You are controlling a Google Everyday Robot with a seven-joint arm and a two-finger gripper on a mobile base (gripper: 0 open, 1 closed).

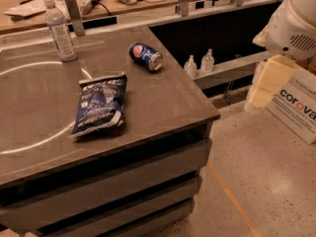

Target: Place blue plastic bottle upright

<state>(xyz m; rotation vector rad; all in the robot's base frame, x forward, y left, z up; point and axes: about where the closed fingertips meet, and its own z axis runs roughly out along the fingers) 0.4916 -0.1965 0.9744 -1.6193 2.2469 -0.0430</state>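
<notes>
Camera view. Step in hand: approach, no contact yet. The gripper [266,83], probably the pale tapered part at the right edge, hangs beyond the table [163,113]; whether it is open cannot be told. The Pepsi can [146,56], a smooth dark-blue metal cylinder with silver ends, lies on its side well to its left, near the matte grey tabletop's edge. Next move: reach over, grasp across the round body, tip onto an end.

The small dark-blue metal soda can [145,56] carries a round red, white and blue logo and has silver ends. The flat dark-blue chip bag [100,104] bears white lettering. The tall clear plastic water bottle [59,29] has a white cap and a pale label. The grey-brown desk [163,98] shows a thin white curved line. The pale cream end effector [261,90] hangs under the white arm housing [296,23] at the right, over the speckled beige floor [276,181] with its orange stripe
</notes>
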